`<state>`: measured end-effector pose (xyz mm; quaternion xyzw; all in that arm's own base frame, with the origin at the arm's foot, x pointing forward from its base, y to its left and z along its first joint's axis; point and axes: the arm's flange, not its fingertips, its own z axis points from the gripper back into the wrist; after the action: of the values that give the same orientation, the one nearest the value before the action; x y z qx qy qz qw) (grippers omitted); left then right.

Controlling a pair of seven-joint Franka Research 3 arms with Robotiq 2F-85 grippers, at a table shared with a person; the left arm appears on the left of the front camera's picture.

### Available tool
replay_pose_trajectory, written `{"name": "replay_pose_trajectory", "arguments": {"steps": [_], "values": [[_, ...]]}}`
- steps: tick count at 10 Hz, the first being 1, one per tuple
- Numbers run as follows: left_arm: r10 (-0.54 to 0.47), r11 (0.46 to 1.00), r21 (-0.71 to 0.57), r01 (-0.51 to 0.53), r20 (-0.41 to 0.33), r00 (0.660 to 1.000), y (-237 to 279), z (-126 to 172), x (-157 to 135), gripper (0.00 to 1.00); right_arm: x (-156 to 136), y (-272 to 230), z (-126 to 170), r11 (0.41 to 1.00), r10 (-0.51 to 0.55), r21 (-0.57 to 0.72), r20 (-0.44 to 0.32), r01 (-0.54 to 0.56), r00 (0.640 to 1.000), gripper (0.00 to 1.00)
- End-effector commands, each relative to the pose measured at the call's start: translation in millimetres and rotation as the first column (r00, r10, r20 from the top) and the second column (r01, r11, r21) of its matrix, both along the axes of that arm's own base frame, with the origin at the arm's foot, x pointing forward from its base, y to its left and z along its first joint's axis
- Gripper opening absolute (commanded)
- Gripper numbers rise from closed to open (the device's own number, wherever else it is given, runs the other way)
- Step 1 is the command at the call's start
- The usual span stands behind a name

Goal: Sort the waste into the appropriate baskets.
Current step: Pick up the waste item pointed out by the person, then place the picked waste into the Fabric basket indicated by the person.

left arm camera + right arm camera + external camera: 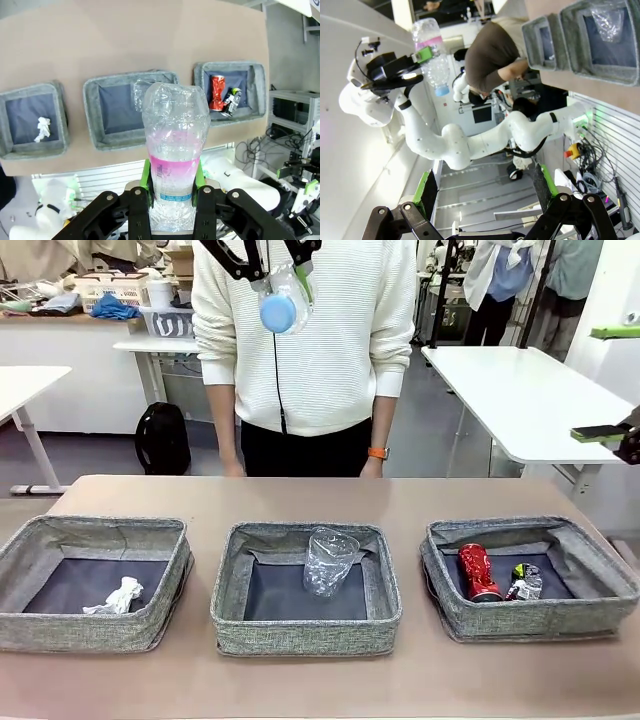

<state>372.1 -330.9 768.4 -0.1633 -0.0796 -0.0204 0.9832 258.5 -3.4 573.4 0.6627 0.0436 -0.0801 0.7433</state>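
Note:
High over the table, my left gripper (272, 265) is shut on a clear plastic bottle (281, 300) with a blue cap, which lies roughly level, cap towards the front camera. In the left wrist view the same bottle (175, 145), with a pink label band, lies between the green pads (146, 180). Below lie three grey baskets. The left basket (80, 625) holds a white paper wad (118, 597). A clear plastic cup leans in the middle basket (305, 632). The right basket (530, 618) holds a red can (478, 572) and a silver-black can (523, 583). My right gripper (610, 383) hangs open at the right edge, holding nothing.
A person in a white sweater (305, 340) stands at the table's far edge, hands down by it. The brown table (320, 500) is bare between the baskets and the person. White tables (520, 390) stand behind.

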Motion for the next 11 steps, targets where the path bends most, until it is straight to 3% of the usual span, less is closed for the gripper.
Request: {"name": "replay_pose_trajectory", "arguments": {"steps": [1, 11], "values": [[-0.003, 1.000, 0.020, 0.003, 0.014, 1.000, 5.8, -3.5, -3.7, 0.35, 1.3, 1.7, 5.0, 1.000, 0.001, 0.023, 0.015, -0.001, 1.000, 1.00], [-0.003, 1.000, 0.020, 0.003, 0.014, 1.000, 5.8, -3.5, -3.7, 0.35, 1.3, 1.7, 5.0, 1.000, 0.001, 0.023, 0.015, -0.001, 1.000, 1.00]]}}
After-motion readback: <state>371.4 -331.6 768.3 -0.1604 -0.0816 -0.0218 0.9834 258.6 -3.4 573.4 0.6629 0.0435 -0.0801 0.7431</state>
